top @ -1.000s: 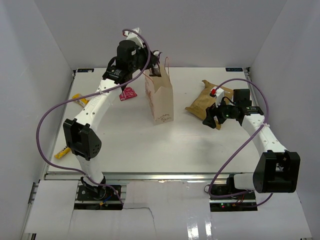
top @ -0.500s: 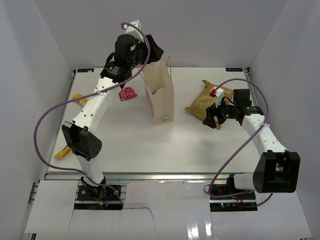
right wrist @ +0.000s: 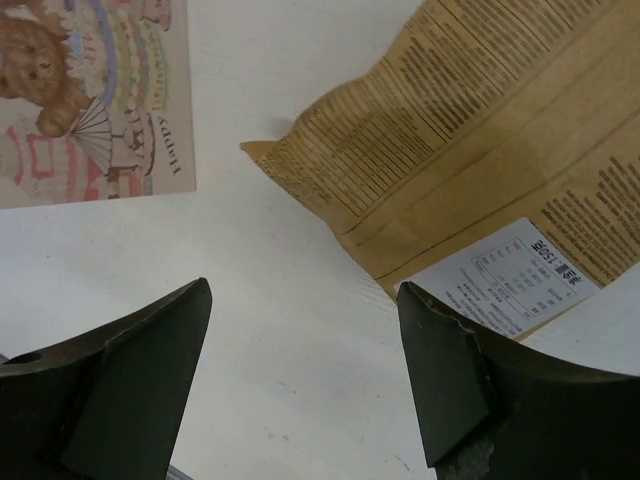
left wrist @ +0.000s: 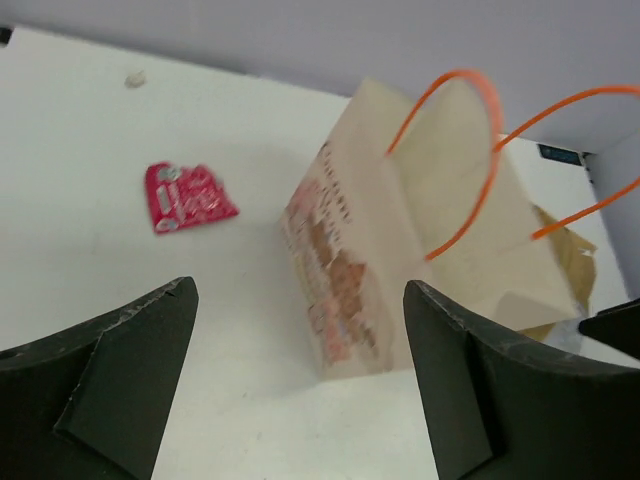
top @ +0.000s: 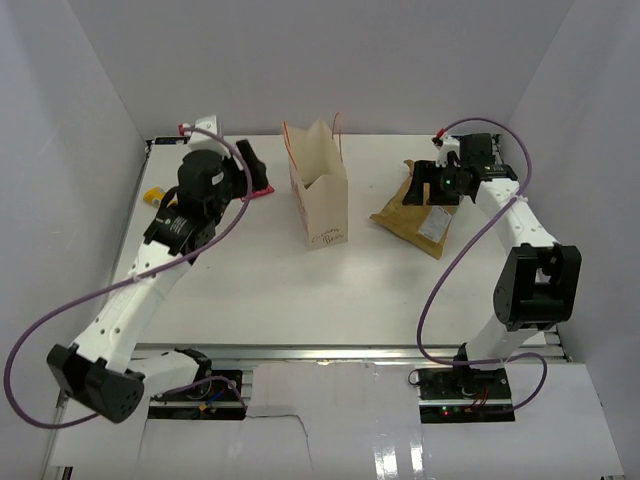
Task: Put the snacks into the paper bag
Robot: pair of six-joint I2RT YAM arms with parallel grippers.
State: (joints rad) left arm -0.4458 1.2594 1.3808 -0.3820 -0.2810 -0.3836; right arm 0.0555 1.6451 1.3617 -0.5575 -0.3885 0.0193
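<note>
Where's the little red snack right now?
In the left wrist view, the red packet lies flat on the table, to the left of the paper bag with bare table between them, not inside it.

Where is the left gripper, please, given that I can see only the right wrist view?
Observer: The left gripper is to the left of the bag, open and empty.
Operator: Thank you. Are any snacks lying on that side?
Observer: A red wrapper lies flat there, apart from the bag.
</note>
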